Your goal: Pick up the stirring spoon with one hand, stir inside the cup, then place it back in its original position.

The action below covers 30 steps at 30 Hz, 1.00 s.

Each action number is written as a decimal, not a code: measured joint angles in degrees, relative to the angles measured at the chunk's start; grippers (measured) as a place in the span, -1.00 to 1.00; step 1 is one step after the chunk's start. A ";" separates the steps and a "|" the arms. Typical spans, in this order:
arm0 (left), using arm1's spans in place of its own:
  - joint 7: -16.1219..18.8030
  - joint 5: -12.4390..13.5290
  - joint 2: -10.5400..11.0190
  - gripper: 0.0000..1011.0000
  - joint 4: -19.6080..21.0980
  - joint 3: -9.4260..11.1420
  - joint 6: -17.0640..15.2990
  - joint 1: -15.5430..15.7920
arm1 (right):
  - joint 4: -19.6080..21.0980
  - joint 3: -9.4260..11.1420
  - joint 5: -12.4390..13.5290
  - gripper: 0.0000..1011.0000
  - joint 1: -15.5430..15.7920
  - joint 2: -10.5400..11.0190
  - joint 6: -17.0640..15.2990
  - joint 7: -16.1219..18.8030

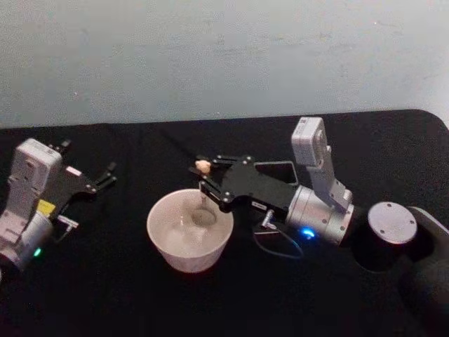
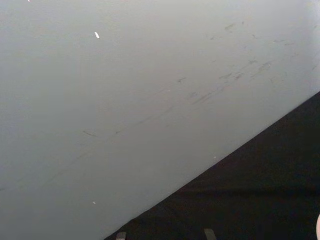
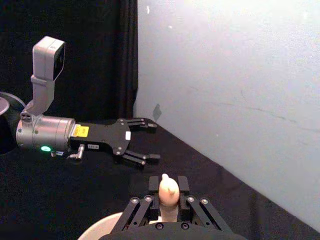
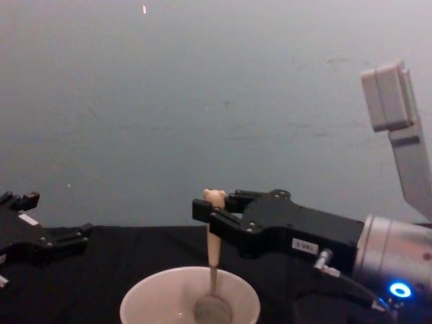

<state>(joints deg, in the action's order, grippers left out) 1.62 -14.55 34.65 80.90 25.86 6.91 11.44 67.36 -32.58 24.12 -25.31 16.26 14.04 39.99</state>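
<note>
We find the right gripper (image 1: pixel 204 181) reaching in from the right side of the table (image 1: pixel 126 302), with its fingers (image 3: pixel 154 186) clenched on the spoon (image 1: pixel 203 167). They hold the thin stem just under the small bear-head top. In the right wrist view the pale top of the spoon (image 3: pixel 168 189) stands up between the two black fingers of that gripper (image 3: pixel 169 199), touching both.

In the chest view the spoon (image 4: pixel 213 244) stands nearly upright. Its top is level with the right gripper (image 4: pixel 204 210) and its stem runs straight down into the cup (image 4: pixel 132 301). The lower end sits inside the cup, close to the bottom and a little right of centre (we cannot tell whether it touches the bottom).

The cup (image 1: pixel 188 258) stands upright on the black table near the middle of the head view, directly under the fingertips of the right gripper. Its rim is apart from the gripper. Part of the rim (image 3: pixel 98 228) also shows at the lower edge of the right wrist view.

The left gripper (image 1: pixel 87 166) lies low over the left side of the table, well apart from the cup. Its fingers (image 3: pixel 145 124) are spread and hold nothing. The chest view shows the same gripper (image 4: pixel 50 220) at its left edge. In the right wrist view the left gripper (image 3: pixel 148 142) points toward the pale wall (image 3: pixel 235 75).

The left wrist view shows the wall (image 2: pixel 125 90) and a corner of the black table (image 2: pixel 270 190).
</note>
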 joint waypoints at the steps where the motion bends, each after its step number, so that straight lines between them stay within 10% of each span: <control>1: 0.00 0.00 0.00 0.98 0.00 0.00 0.00 0.00 | 0.21 0.07 0.01 -0.57 0.18 0.15 -0.12 -0.03; 17: 0.00 0.00 0.00 0.98 0.00 0.00 0.00 0.00 | 7.37 0.12 2.37 -0.58 4.72 3.65 -2.83 1.52; 30: 0.00 0.00 0.00 0.98 0.00 0.00 0.00 0.00 | 6.96 -2.46 3.01 -0.57 3.71 2.25 -2.95 2.91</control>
<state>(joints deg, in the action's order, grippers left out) 1.62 -14.55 34.65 80.90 25.86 6.91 11.43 74.31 -35.04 27.13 -21.60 18.51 11.09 42.90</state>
